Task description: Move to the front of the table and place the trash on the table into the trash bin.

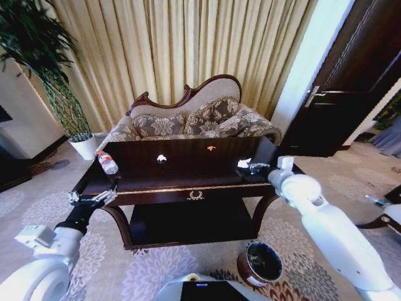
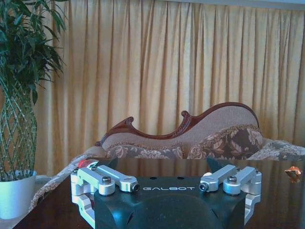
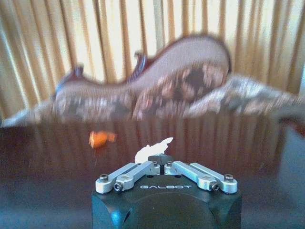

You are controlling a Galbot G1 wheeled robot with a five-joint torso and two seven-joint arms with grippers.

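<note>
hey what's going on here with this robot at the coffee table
The robot faces the table. Its right gripper is at the table's right end, fingers closed on a crumpled white paper bit. The left gripper hovers open at the left end, near the small bottle. Another paper bit and an orange piece lie on top. The trash bin stands on the carpet.

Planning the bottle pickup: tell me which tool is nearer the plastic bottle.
Left. The left tool sits just before the table's left end, below the plastic bottle; the right tool is at the far end.
</note>
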